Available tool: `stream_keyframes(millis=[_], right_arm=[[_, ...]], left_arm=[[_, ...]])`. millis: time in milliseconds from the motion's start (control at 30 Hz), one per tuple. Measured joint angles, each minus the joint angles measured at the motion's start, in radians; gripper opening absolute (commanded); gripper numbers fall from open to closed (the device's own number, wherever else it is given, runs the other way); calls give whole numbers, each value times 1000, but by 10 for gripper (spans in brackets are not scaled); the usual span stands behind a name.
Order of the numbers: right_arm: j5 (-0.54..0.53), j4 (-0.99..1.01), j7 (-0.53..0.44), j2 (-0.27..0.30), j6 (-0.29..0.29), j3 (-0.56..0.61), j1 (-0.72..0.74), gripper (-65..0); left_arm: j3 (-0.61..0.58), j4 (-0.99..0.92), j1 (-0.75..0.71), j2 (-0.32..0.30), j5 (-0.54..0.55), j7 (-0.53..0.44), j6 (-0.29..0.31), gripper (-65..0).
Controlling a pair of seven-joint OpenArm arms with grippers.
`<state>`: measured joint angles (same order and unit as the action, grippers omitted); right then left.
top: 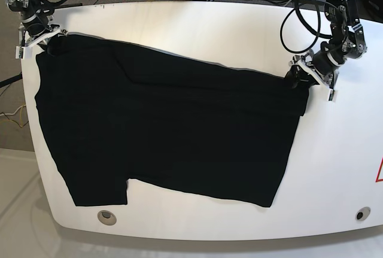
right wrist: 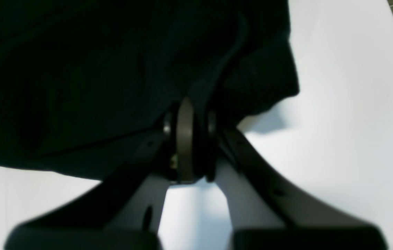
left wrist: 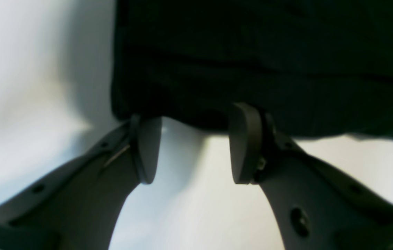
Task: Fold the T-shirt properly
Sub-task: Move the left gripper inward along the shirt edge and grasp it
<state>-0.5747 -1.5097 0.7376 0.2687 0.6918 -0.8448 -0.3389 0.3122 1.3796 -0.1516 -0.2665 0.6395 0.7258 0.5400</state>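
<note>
Overhead, the black T-shirt lies spread flat across the white table, a spread neither wrist camera takes in. Only the left wrist view shows the left gripper with its fingers apart and bare tabletop between them, the shirt's edge just beyond the tips. The right wrist view shows the right gripper with fingers pressed together, clamped on a fold of the shirt's edge.

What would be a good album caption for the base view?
Two robot arms at a black T-shirt spread on a white table.
</note>
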Motion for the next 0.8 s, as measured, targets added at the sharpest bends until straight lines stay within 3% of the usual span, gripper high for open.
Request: stream_keyframes(millis=[200,267,333,467,800], right_arm=[[1,0,0,0,0,-1,0,-650],[-1,0,0,-1,0,-1,0,-650],[-2,1,0,-1,0,-1,0,-650],[2,2,0,0,0,-1,3,-650],[2,2,0,-3,0,-1,5,-650]], left_arm=[[-33,-80,23,0,21,-86,18,-452],[-39,-95,27,-1,24,-96,18,-493],[-44,-108,30,-2,26,-109,18,-589],[-63,-143,37,-5,43,-134,21,-650],[-63,-121,21,-3,49,-117,-13,-650]])
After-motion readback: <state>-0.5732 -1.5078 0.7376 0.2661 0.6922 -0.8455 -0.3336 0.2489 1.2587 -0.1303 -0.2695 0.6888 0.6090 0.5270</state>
